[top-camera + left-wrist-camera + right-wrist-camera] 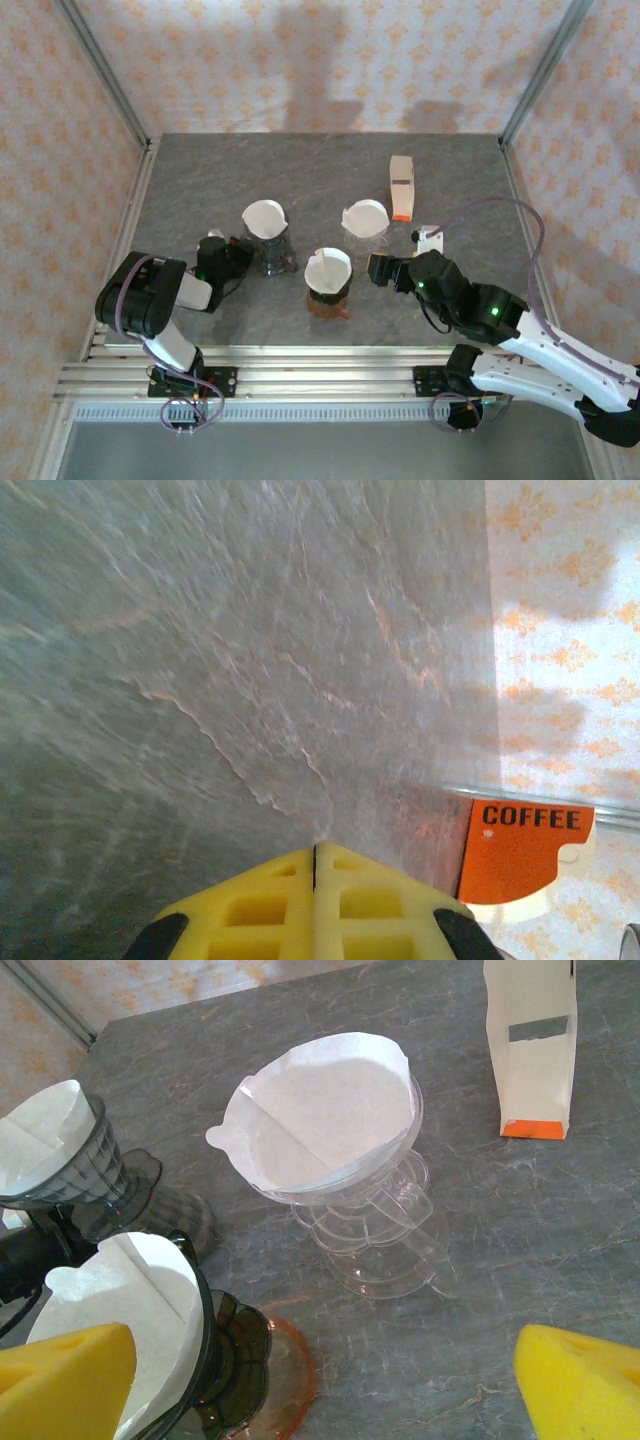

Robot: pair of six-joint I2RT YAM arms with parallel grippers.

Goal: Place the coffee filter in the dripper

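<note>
Three drippers stand mid-table, each with a white coffee filter in it. The clear dripper (pixel 365 220) (pixel 385 1230) holds an opened filter (pixel 325 1110). A dark dripper on an orange saucer (pixel 328 283) (pixel 235 1365) holds a filter (pixel 125 1315). A grey dripper (pixel 267 240) (pixel 95 1160) holds a filter too. My right gripper (pixel 378 270) (pixel 325 1380) is open and holds nothing, just right of the dark dripper and near the clear one. My left gripper (pixel 235 252) (pixel 315 865) is shut on nothing, low over the table beside the grey dripper.
A cream and orange coffee filter box (pixel 402 187) (pixel 530 1050) (pixel 520 850) stands upright behind the clear dripper. Patterned walls with metal posts close off the grey stone table (pixel 200 180) on three sides.
</note>
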